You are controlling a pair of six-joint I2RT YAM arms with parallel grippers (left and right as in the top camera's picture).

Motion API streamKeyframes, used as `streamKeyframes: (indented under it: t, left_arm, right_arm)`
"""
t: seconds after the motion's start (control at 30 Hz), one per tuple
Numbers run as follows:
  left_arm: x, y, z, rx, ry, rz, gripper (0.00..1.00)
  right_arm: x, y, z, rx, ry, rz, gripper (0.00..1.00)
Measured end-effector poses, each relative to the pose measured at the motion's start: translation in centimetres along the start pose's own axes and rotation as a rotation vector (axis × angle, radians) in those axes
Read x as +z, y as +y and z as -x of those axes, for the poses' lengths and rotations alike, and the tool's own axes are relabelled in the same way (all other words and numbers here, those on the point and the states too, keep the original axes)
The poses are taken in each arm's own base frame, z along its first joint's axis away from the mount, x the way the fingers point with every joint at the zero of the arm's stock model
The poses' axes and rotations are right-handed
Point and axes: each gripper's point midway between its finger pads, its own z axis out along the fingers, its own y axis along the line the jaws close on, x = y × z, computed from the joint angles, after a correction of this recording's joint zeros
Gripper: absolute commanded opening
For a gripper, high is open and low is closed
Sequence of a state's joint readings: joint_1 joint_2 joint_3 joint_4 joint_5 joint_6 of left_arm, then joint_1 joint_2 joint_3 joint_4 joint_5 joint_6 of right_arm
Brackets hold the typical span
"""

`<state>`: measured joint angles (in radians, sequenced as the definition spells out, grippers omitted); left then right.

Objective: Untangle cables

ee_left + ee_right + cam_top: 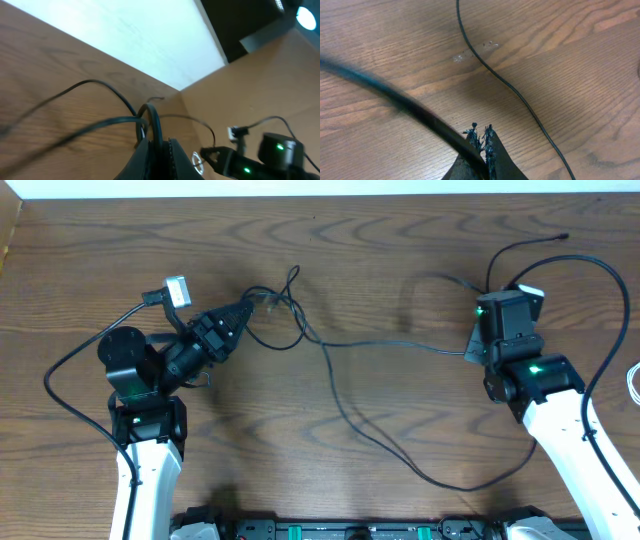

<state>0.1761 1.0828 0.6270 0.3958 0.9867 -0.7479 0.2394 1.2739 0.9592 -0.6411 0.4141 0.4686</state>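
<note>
Above the wooden worktop (400, 240) the cables (285, 308) gather into a small knot of loops left of centre, toward the far side, right at the tip of the left claw (243, 310). That claw points right and slightly away, its jaws pressed together on the knot. The left wrist view shows a black loop (152, 120) rising from between the closed fingers, with two strands running off to the left over the wood. From the knot one black cable (390, 345) runs almost straight to the right over the middle of the worktop to the right claw (472, 352), which points left from the right side. Its jaws are together. In the right wrist view that cable, close to the lens and out of focus, comes in from the left and ends at the closed fingertips, so it looks pinched there. A thin black cord (510, 87) lies flat on the wood beyond them. A second black cable (400, 455) leaves the knot, sweeps toward the near side and curves back up on the right beneath the right arm. A thin white cable (634, 383) shows at the right edge, well apart from the rest.
</note>
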Motion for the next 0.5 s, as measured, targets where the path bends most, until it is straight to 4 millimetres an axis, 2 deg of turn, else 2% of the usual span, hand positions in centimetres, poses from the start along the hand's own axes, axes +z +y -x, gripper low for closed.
streamKeyframes:
  t: [0.17,0.27,0.37,0.5]
  left_arm:
    - [-0.1,2.4,-0.3,-0.052,-0.017,0.107,0.08]
    - [-0.3,3.7,-0.3,-0.078,-0.035,0.170,0.08]
    - [-0.4,4.4,-0.3,-0.088,-0.045,0.205,0.08]
    - [-0.5,4.8,-0.4,-0.098,-0.050,0.227,0.08]
  right_arm:
    - [0.0,0.6,-0.2,0.009,0.014,0.033,0.01]
    - [-0.1,2.0,-0.2,0.001,0.022,0.110,0.01]
    - [-0.5,4.6,0.2,-0.048,0.016,0.252,0.01]
    - [-2.8,9.9,0.7,-0.165,-0.009,0.569,0.01]
